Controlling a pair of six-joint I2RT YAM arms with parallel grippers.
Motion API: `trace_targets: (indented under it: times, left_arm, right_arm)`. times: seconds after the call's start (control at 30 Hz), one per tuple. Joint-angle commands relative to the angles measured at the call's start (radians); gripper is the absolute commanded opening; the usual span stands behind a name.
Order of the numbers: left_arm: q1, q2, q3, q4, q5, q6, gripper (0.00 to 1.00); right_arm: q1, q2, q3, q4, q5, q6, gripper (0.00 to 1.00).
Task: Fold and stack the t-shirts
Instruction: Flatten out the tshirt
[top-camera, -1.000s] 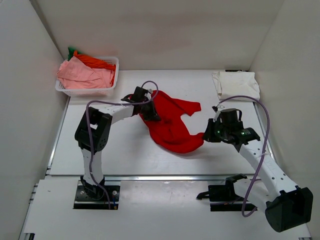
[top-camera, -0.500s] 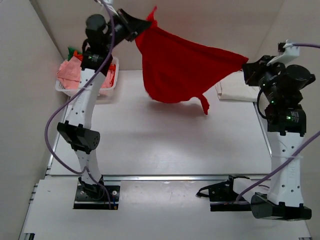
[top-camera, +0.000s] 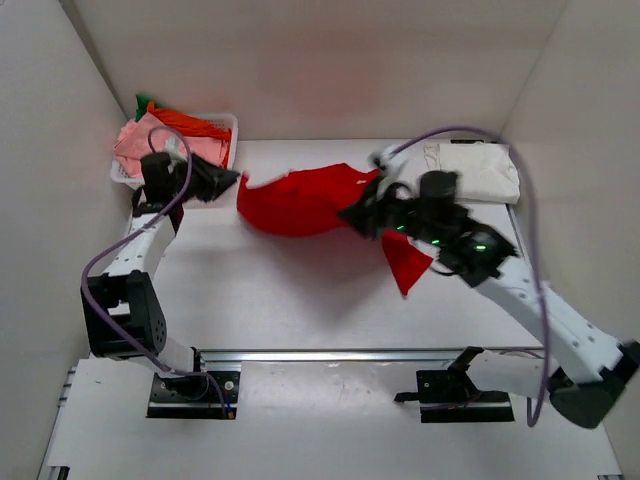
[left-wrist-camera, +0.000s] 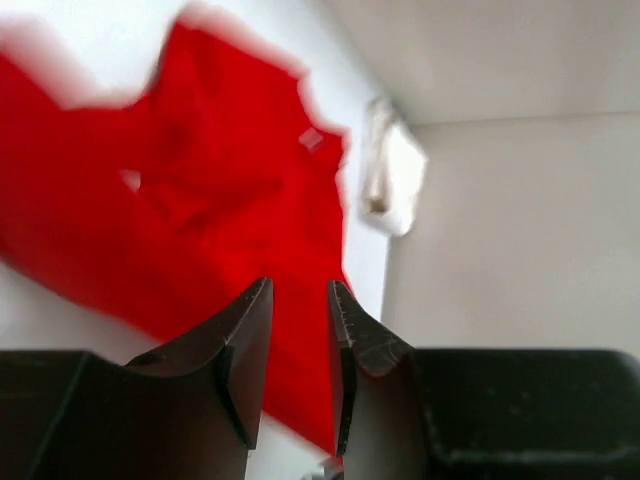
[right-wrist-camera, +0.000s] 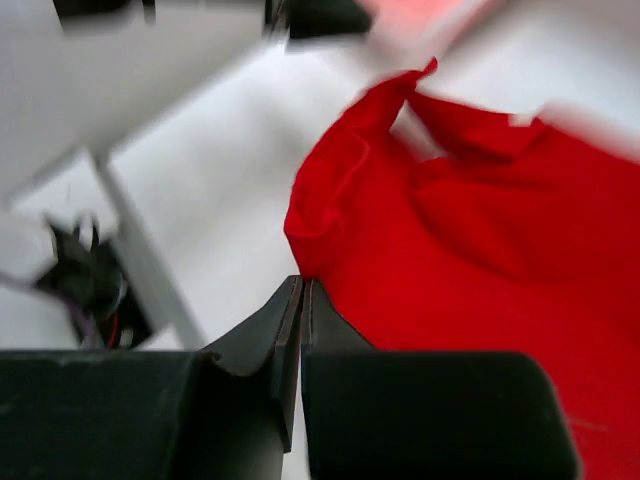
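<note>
both arms have swung down from the high stretch. the left gripper (top-camera: 228, 180), jaws now slightly apart, has let go of the red tee (top-camera: 300, 200); the right gripper (top-camera: 358, 214) still pinches it over the table (top-camera: 250, 290).

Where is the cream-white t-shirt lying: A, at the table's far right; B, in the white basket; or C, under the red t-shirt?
A: the cream-white t-shirt lies folded at the far right of the table, apart from the basket and the red t-shirt.
</note>
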Motion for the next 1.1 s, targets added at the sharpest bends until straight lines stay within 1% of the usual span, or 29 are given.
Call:
trace_targets:
  times: [0.0, 0.07, 0.1, 0.13, 0.17, 0.2, 0.23, 0.27, 0.3, 0.33, 0.37, 0.4, 0.43, 0.47, 0.5, 0.53, 0.57, 0.6, 0.63, 0.7, 0.73, 0.77, 0.8, 0.97, 1.03, 1.07]
  left_arm:
    - [-0.002, -0.099, -0.081, 0.094, 0.057, 0.02, 0.39]
    - [-0.034, -0.11, -0.072, 0.049, 0.066, 0.059, 0.41]
    - [-0.048, -0.125, -0.084, 0.032, 0.07, 0.074, 0.41]
    - [-0.062, -0.136, -0.096, 0.026, 0.066, 0.079, 0.41]
    - [-0.062, -0.163, -0.108, 0.021, 0.064, 0.082, 0.41]
    - [-0.063, -0.204, -0.139, 0.006, 0.054, 0.092, 0.41]
    - [-0.103, -0.218, -0.17, -0.002, 0.048, 0.102, 0.41]
    - [-0.111, -0.26, -0.187, -0.047, 0.04, 0.114, 0.41]
    - [-0.125, -0.306, -0.208, -0.108, 0.031, 0.143, 0.42]
    - [-0.227, -0.37, -0.275, -0.243, -0.045, 0.221, 0.45]
    - [-0.259, -0.39, -0.276, -0.276, -0.046, 0.238, 0.45]
    - [-0.295, -0.404, -0.312, -0.301, -0.107, 0.247, 0.47]
    - [-0.386, -0.425, -0.331, -0.336, -0.164, 0.252, 0.48]
    - [-0.463, -0.435, -0.387, -0.348, -0.187, 0.241, 0.49]
    - [-0.528, -0.438, -0.436, -0.353, -0.196, 0.216, 0.5]
    - [-0.551, -0.436, -0.463, -0.345, -0.183, 0.191, 0.5]
    - [-0.606, -0.439, -0.518, -0.33, -0.177, 0.154, 0.51]
    - [-0.652, -0.449, -0.57, -0.316, -0.186, 0.113, 0.52]
    - [-0.675, -0.452, -0.616, -0.301, -0.195, 0.094, 0.52]
    - [-0.75, -0.469, -0.659, -0.301, -0.225, 0.05, 0.5]
    - [-0.76, -0.467, -0.682, -0.308, -0.226, 0.045, 0.48]
    - [-0.789, -0.453, -0.705, -0.299, -0.21, 0.039, 0.5]
    - [-0.801, -0.45, -0.713, -0.299, -0.198, 0.034, 0.52]
    - [-0.893, -0.389, -0.699, -0.258, -0.192, 0.008, 0.54]
    - [-0.939, -0.34, -0.675, -0.238, -0.209, 0.001, 0.58]
    - [-0.944, -0.322, -0.667, -0.232, -0.201, 0.001, 0.59]
  right_arm:
    - [0.121, 0.101, -0.16, 0.055, -0.044, 0.048, 0.0]
    - [0.185, 0.136, -0.223, 0.124, -0.091, 0.079, 0.0]
    - [0.199, 0.159, -0.257, 0.127, -0.101, 0.086, 0.07]
    - [0.209, 0.179, -0.269, 0.144, -0.108, 0.09, 0.27]
    - [0.21, 0.172, -0.277, 0.152, -0.084, 0.094, 0.4]
    - [0.198, 0.166, -0.298, 0.156, -0.081, 0.097, 0.46]
    - [0.186, 0.149, -0.312, 0.161, -0.052, 0.105, 0.59]
    - [0.157, 0.129, -0.326, 0.165, -0.003, 0.128, 0.62]
    - [0.111, 0.091, -0.358, 0.167, 0.013, 0.154, 0.63]
    - [-0.04, -0.002, -0.405, 0.12, 0.118, 0.219, 0.61]
    - [-0.041, -0.003, -0.415, 0.119, 0.119, 0.218, 0.61]
    - [-0.137, -0.015, -0.429, 0.075, 0.113, 0.226, 0.61]
    - [-0.243, -0.016, -0.447, 0.052, 0.114, 0.229, 0.6]
    - [-0.329, -0.009, -0.469, 0.04, 0.115, 0.225, 0.59]
    - [-0.366, 0.006, -0.478, 0.018, 0.122, 0.212, 0.6]
    - [-0.427, 0.017, -0.492, -0.009, 0.149, 0.196, 0.6]
    - [-0.469, 0.043, -0.496, -0.019, 0.154, 0.177, 0.62]
    - [-0.486, 0.073, -0.489, -0.055, 0.181, 0.156, 0.63]
    - [-0.506, 0.108, -0.489, -0.061, 0.201, 0.148, 0.63]
    - [-0.524, 0.151, -0.489, -0.063, 0.201, 0.13, 0.64]
    - [-0.521, 0.162, -0.49, -0.057, 0.207, 0.134, 0.65]
    - [-0.511, 0.175, -0.507, -0.052, 0.23, 0.14, 0.66]
    - [-0.502, 0.196, -0.509, -0.039, 0.235, 0.142, 0.66]
    - [-0.492, 0.23, -0.547, -0.003, 0.237, 0.159, 0.66]
    - [-0.498, 0.232, -0.556, 0.001, 0.235, 0.162, 0.66]
    - [-0.5, 0.234, -0.558, 0.004, 0.235, 0.159, 0.67]
